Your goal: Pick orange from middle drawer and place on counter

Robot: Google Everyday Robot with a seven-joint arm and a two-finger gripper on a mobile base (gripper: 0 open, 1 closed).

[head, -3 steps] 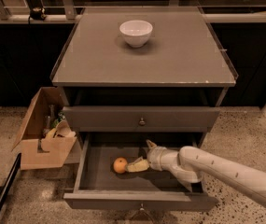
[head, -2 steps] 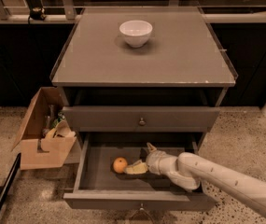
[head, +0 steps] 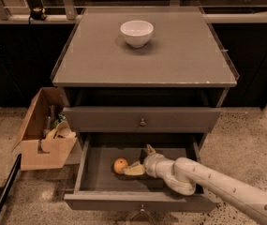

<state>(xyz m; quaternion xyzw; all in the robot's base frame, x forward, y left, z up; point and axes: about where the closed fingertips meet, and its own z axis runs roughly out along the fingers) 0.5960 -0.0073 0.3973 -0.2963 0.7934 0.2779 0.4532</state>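
One finger of the open, empty gripper [head: 139, 161] lies just beside the orange [head: 120, 165] in the middle drawer [head: 123, 202]. Closing off-centre could roll the fruit away.

Lower centre, the gripper [head: 140, 160], fingers spread, blocks the right side of the orange [head: 120, 165] in the middle drawer [head: 95, 172], its left side lies free, and a white bowl [head: 137, 33] occupies the upper part of the counter [head: 180, 60].
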